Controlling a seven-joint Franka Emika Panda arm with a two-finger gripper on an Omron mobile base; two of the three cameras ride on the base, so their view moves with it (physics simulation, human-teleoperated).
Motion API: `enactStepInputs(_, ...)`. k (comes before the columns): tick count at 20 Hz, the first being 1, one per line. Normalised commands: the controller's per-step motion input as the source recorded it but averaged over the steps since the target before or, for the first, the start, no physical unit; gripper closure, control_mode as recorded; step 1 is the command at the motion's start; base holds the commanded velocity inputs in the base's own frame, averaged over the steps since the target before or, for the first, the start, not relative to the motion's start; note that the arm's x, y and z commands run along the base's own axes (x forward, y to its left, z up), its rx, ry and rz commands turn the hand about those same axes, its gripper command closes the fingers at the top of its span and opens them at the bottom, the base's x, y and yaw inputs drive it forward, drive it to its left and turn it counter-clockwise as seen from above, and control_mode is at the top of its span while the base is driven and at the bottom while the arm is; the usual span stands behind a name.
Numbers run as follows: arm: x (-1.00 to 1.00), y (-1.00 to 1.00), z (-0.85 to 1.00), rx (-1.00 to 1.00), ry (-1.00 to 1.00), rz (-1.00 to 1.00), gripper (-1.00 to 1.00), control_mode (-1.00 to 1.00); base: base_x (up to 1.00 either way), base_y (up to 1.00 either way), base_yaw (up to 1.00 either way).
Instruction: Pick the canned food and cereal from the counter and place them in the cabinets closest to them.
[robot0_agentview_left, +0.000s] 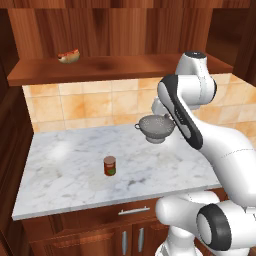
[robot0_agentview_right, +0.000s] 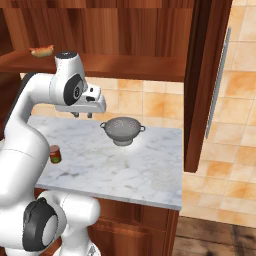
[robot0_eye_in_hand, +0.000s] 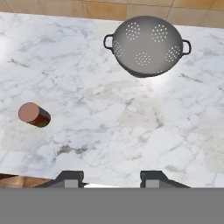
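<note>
I have the gripper (robot0_eye_in_hand: 111, 176) hanging high above the counter (robot0_agentview_left: 65, 195), its two tips spread apart with only bare marble between them, holding nothing. In the right base view the gripper (robot0_agentview_right: 82, 114) points down from the bent wrist, well clear of the worktop. Nearest the front edge stands the canned food (robot0_agentview_left: 110, 165), upright on the marble and well apart from my fingers; from the hand camera the can (robot0_eye_in_hand: 34, 115) sits off to the left. Farther back, near the tiled wall, rests the grey colander (robot0_agentview_left: 156, 129). Above it runs the cabinets' (robot0_agentview_left: 115, 30) open shelf, where a hot dog (robot0_agentview_left: 68, 55) lies.
</note>
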Motion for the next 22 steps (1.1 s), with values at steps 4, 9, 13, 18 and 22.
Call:
enactStepInputs(4,0.0,0.0,0.0,0.0,0.0,0.0,-1.0,-1.0,0.0,0.0,0.0)
enactStepInputs(9,0.0,0.0,0.0,0.0,0.0,0.0,-1.0,-1.0,0.0,0.0,0.0)
enactStepInputs(13,0.0,0.18,0.0,0.0,0.0,0.0,-1.0,-1.0,0.0,0.0,0.0)
enactStepInputs(18,-0.03,0.57,0.0,-0.01,0.0,0.0,-1.0,-1.0,0.0,0.0,0.0)
enactStepInputs(22,-0.05,0.62,0.0,-0.01,0.0,-0.01,-1.0,-1.0,0.0,0.0,0.0)
